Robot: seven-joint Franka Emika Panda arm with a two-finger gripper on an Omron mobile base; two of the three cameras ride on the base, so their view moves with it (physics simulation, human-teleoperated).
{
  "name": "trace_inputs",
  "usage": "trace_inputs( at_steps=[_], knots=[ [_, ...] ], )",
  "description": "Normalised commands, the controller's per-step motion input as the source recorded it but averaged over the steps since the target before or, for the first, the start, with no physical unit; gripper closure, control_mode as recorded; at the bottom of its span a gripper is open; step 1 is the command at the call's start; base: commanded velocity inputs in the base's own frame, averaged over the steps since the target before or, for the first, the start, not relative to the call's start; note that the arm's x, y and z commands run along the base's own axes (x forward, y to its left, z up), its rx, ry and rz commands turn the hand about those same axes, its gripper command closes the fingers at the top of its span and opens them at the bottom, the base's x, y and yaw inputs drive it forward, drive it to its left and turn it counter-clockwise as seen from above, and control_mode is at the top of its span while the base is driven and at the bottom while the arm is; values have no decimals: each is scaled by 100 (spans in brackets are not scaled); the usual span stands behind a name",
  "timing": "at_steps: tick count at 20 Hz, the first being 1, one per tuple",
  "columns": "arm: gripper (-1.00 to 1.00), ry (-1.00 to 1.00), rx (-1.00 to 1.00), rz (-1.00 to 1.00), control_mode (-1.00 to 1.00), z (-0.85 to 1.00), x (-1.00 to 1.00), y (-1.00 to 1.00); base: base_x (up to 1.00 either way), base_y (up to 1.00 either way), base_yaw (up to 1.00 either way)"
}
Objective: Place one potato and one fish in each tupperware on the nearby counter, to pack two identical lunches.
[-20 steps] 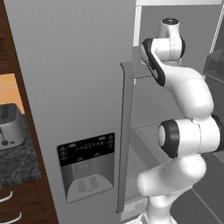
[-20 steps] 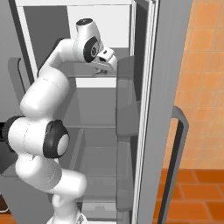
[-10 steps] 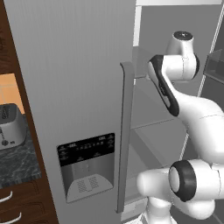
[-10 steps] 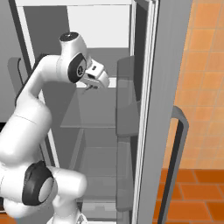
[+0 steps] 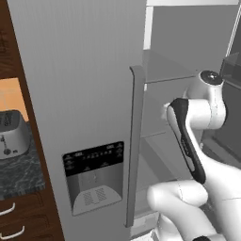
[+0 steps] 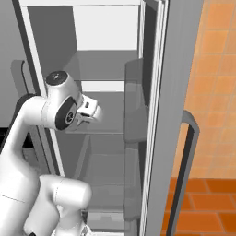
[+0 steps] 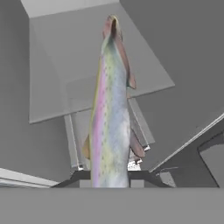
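Silvery-green fish (image 7: 109, 118) with pink stripe and dark speckles.

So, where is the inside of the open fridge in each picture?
Left base view: fridge interior at upper right, beside the closed door.
Right base view: centre, left of the open door.
Hand view: background, behind the fish.
Shared landmark: the grey shelves.

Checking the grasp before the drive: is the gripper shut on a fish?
Shut on the fish: in the hand view it rises straight from between the gripper's fingertips, with fridge shelves behind.
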Motion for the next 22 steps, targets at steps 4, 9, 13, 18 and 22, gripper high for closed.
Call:
trace_inputs(
  at_steps=[4, 9, 13, 18, 22],
  knots=[
    [100, 0, 0, 0, 100, 0, 0, 0, -100, 72, 25],
    [100, 0, 0, 0, 100, 0, 0, 0, -53, 100, 40],
    [100, 0, 0, 0, 100, 0, 0, 0, -14, 100, 35],
    [100, 0, 0, 0, 100, 0, 0, 0, 0, 100, 36],
    [100, 0, 0, 0, 100, 0, 0, 0, 13, 100, 38]
  ],
)
